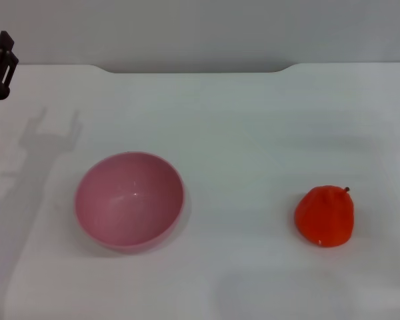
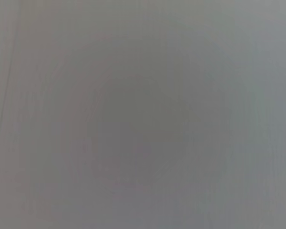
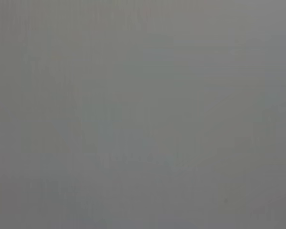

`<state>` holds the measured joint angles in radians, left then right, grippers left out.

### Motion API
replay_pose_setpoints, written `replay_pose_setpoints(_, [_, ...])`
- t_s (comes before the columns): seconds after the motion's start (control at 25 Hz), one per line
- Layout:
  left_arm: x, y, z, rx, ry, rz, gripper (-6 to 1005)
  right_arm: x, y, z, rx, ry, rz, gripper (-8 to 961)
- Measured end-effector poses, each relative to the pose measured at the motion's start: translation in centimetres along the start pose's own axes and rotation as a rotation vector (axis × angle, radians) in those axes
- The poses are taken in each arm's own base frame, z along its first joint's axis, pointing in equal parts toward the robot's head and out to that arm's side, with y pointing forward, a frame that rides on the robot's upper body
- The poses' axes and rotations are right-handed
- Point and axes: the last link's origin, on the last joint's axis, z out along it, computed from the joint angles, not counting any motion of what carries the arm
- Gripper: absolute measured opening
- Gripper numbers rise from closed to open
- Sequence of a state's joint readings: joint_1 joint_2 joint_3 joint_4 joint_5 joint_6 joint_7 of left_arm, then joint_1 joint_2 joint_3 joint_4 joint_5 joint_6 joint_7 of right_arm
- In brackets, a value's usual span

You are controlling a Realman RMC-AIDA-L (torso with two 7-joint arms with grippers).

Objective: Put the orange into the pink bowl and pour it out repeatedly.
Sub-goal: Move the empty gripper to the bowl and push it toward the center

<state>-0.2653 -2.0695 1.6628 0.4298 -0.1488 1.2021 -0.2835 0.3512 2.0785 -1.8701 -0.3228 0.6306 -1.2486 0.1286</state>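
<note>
Only a small piece of the robot's body shows, in the head view: the left pincer (image 1: 0, 63), far out to the left of the pink bowl (image 1: 129, 200) and beyond it. It is black or very dark, made of angular, blocky parts with hard edges, one narrow upright piece ending in a slanted tip above a wider stepped section. No cables, screws or markings can be made out on it. Both wrist views show only a plain grey surface.
</note>
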Motion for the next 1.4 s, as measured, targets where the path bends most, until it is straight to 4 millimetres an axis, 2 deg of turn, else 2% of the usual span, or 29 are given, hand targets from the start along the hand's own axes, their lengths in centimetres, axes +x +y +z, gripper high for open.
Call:
replay_pose_setpoints(0.6, [-0.2,0.2,-0.2,-0.020,-0.016,-0.046,667,0.0,0.0,0.0,0.000,0.000,-0.001,572])
replay_pose_setpoints(0.76, [0.0,0.1,1.1,-0.094,-0.069,-0.167,667,0.0,0.0,0.0,0.000,0.000,0.004,571])
replay_pose_setpoints(0.92, [1.2,0.1,2.8,-0.218,-0.133,-0.269,667,0.0,0.0,0.1,-0.001,-0.001,0.005,571])
replay_pose_setpoints(1.08, [1.8,0.0,3.4,-0.267,-0.154,-0.302,666,0.0,0.0,0.1,-0.001,-0.001,0.007,572])
replay_pose_setpoints(1.12, [4.8,-1.0,5.6,-0.442,-0.266,-0.455,666,0.0,0.0,0.1,0.000,-0.001,0.007,572])
replay_pose_setpoints(1.2, [5.4,-1.1,5.9,-0.490,-0.313,-0.470,666,0.0,0.0,0.1,0.003,-0.002,0.007,571])
replay_pose_setpoints(1.28, [6.9,-1.3,6.6,-0.580,-0.449,-0.491,666,-0.1,-0.1,0.1,0.006,-0.003,0.007,571])
replay_pose_setpoints(1.32, [6.9,-1.2,6.6,-0.599,-0.499,-0.491,666,-0.1,-0.1,0.1,0.006,-0.004,0.008,571])
replay_pose_setpoints(1.4, [7.3,-1.3,6.8,-0.623,-0.714,-0.454,666,-0.1,0.0,0.3,0.005,-0.007,0.009,571])
